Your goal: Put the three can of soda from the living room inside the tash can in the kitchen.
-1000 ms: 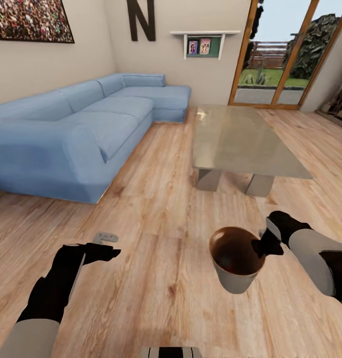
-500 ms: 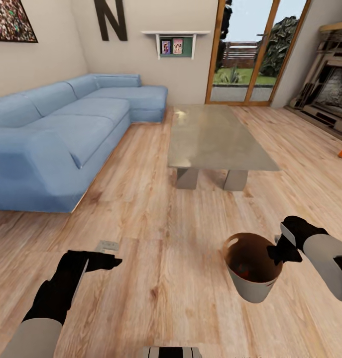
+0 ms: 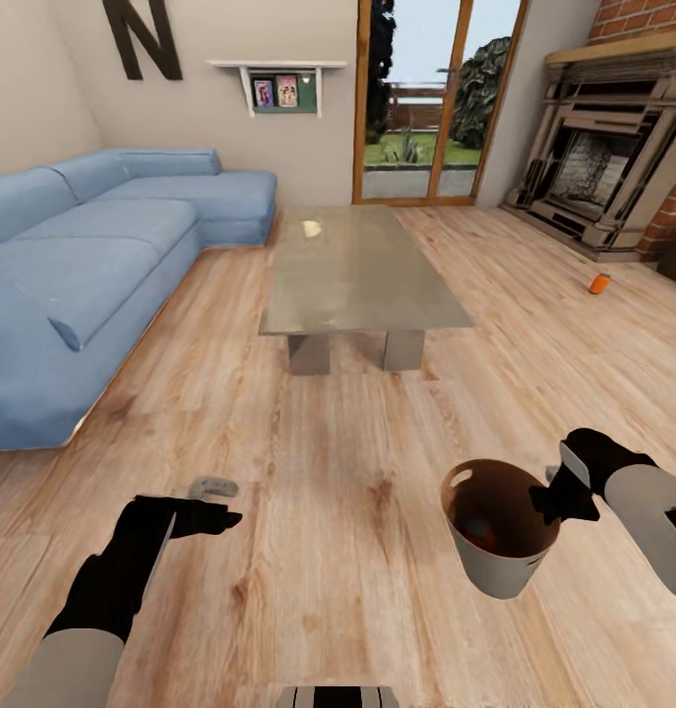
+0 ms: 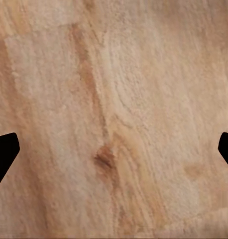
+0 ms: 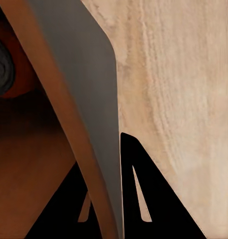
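Head view: right jaws pinch one tash can (image 3: 495, 580), left spread empty, one orange can (image 3: 599, 283).

Open floor (image 3: 338, 472) before glass table (image 3: 362, 270)

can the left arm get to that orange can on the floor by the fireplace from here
Probably not. The orange can lies far across the wood floor near the fireplace, while the left gripper hangs open close to the robot; the base would have to drive closer first.

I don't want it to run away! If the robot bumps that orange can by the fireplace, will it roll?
Possibly. The orange can looks upright on the smooth wood floor, but a nudge could tip it over and roll it. Small as it is, it likely lifts easily.
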Available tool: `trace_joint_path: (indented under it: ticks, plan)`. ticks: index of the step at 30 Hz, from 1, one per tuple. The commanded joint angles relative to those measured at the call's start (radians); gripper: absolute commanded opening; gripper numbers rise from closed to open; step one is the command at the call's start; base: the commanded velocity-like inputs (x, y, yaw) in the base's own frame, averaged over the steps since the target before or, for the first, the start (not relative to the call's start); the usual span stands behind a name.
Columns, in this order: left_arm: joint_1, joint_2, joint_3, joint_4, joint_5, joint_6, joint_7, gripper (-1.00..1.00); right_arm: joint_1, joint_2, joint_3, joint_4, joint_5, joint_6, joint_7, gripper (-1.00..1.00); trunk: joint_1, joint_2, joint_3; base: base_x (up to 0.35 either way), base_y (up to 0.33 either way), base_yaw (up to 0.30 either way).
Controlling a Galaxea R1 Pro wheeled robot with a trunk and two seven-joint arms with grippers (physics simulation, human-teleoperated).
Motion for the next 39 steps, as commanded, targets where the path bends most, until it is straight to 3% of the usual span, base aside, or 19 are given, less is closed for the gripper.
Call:
trace_joint_path:
  ticks: [1,18,24,29,39]
  plan:
    - [0.001,0.000,-0.001,0.000,0.000,0.000,0.000,1.00,0.000,0.000,-0.001,0.000,-0.004,0.000,0.004,-1.00,0.000,0.000,0.000,0.000,-0.319,-0.196]
    - [0.000,-0.005,-0.004,0.019,0.000,-0.001,0.000,1.00,0.031,0.000,-0.008,-0.003,-0.005,0.000,0.005,-1.00,0.000,0.000,0.000,0.000,-0.321,-0.037]
    - [0.000,-0.008,-0.003,0.020,0.005,-0.002,0.000,1.00,0.032,-0.019,-0.079,-0.003,-0.005,0.000,-0.004,-1.00,0.000,0.000,0.000,0.000,-0.257,-0.185]
    - [0.000,-0.009,-0.002,0.020,0.011,-0.004,-0.001,1.00,0.032,-0.025,-0.099,-0.003,-0.004,0.000,-0.007,-1.00,0.000,0.000,0.000,0.000,0.026,-0.237]
    - [-0.004,-0.011,-0.003,0.059,0.005,0.001,-0.003,1.00,0.032,-0.028,-0.104,-0.003,-0.004,0.000,-0.008,-1.00,0.000,0.000,0.000,0.000,0.280,-0.247]
